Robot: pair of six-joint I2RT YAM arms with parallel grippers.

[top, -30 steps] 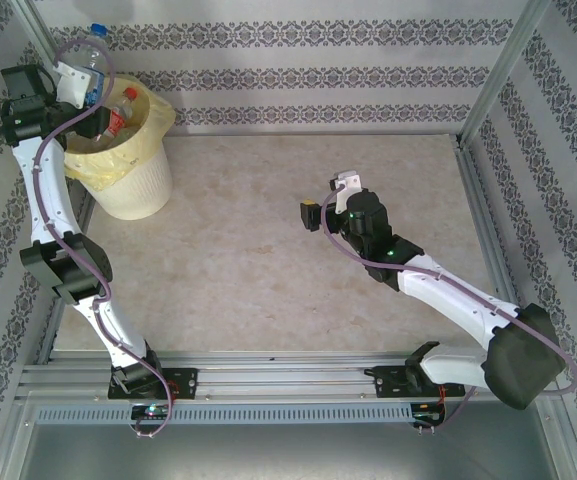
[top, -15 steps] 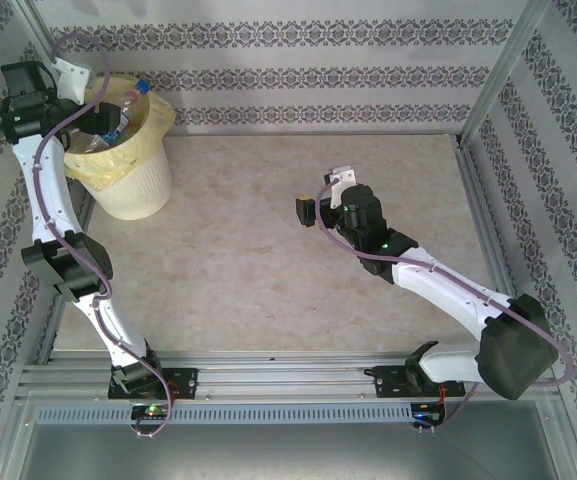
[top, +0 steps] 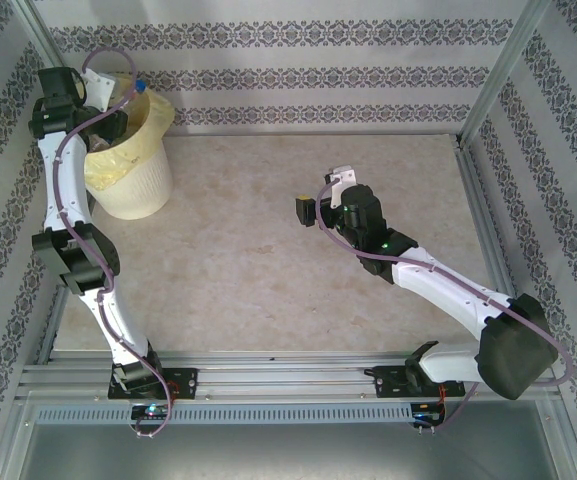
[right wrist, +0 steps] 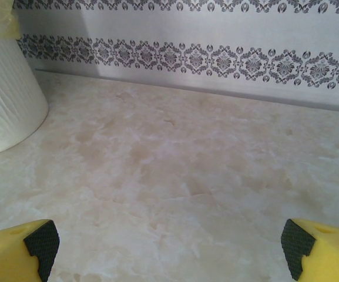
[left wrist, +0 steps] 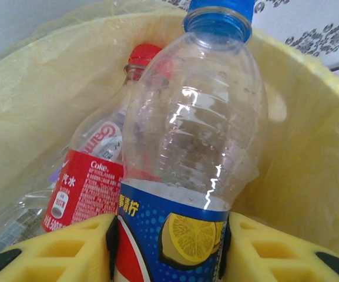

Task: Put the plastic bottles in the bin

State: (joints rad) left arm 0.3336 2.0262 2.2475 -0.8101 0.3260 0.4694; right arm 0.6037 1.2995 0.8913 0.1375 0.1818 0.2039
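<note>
My left gripper (left wrist: 168, 244) is shut on a clear plastic bottle (left wrist: 193, 135) with a blue lemon label and a blue cap. The bottle leans in the bin, whose pale yellow bag (left wrist: 310, 153) surrounds it. A red-labelled bottle (left wrist: 87, 188) with a red cap lies in the bin beside it. From above, the left gripper (top: 118, 95) hangs over the white ribbed bin (top: 136, 185) at the far left, and the blue cap (top: 141, 88) shows at the rim. My right gripper (top: 320, 196) hovers open over the middle of the table, holding nothing.
The right wrist view shows bare marble-patterned tabletop (right wrist: 175, 170) between the open fingers (right wrist: 40, 242), the bin's ribbed wall (right wrist: 4, 100) at far left and the patterned back wall (right wrist: 216, 59). Metal frame rails (top: 488, 230) line the table's sides.
The left arm swung right and reached down to the blue-labelled bottle already lying in the bin. The right gripper drifted slightly left, then held still.
</note>
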